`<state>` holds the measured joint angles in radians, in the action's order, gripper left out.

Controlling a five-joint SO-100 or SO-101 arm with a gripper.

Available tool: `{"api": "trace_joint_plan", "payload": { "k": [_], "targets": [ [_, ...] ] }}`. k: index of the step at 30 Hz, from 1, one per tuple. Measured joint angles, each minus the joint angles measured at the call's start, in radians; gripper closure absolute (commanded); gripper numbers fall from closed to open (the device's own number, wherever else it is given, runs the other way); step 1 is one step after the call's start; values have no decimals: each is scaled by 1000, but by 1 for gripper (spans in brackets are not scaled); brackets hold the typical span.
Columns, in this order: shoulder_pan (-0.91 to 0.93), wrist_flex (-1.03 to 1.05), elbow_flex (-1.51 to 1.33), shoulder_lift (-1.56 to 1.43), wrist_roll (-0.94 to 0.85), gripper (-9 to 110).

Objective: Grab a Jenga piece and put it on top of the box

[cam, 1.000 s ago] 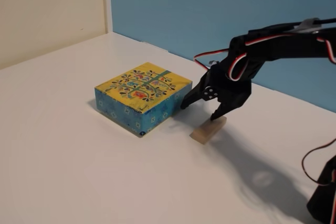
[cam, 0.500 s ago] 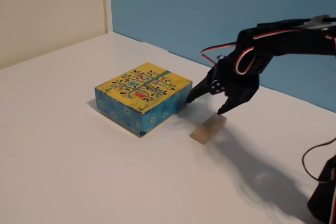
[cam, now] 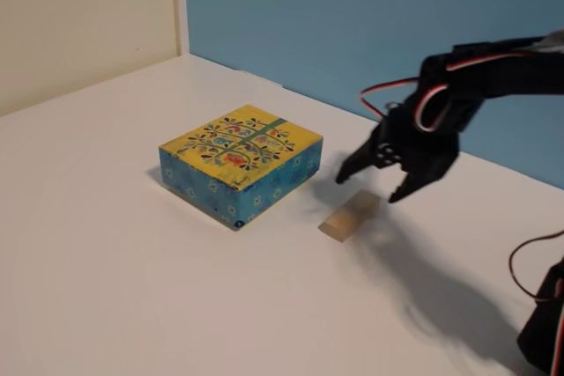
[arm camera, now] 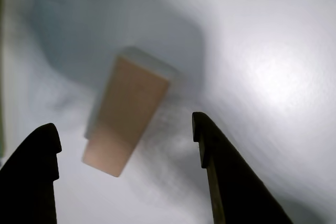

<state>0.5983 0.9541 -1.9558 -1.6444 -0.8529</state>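
The Jenga piece (cam: pixel 350 215), a light-tan wooden block, lies flat on the white table just right of the box. The box (cam: pixel 241 161) has a yellow patterned top and blue sides and stands near the table's middle. My black gripper (cam: pixel 371 187) hangs open just above the block, fingertips either side of its far end. In the wrist view the block (arm camera: pixel 126 115) lies between and beyond my two dark fingers (arm camera: pixel 215 145), and the gripper (arm camera: pixel 123 132) is open and empty. The box is out of the wrist view.
The white table (cam: pixel 132 270) stretches to the left and front. A blue wall (cam: pixel 352 15) and a cream wall stand behind. Red and white cables run along my arm (cam: pixel 493 72); part of the arm's base shows at the lower right (cam: pixel 546 323).
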Motion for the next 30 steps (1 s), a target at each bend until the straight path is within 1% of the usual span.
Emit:
{"api": "trace_joint_plan", "payload": {
  "k": [14, 18, 30],
  "targets": [
    [15, -61, -54, 20, -25, 73],
    [-18, -61, -54, 20, -25, 75],
    [-48, -61, -54, 18, -18, 74]
  ]
}}
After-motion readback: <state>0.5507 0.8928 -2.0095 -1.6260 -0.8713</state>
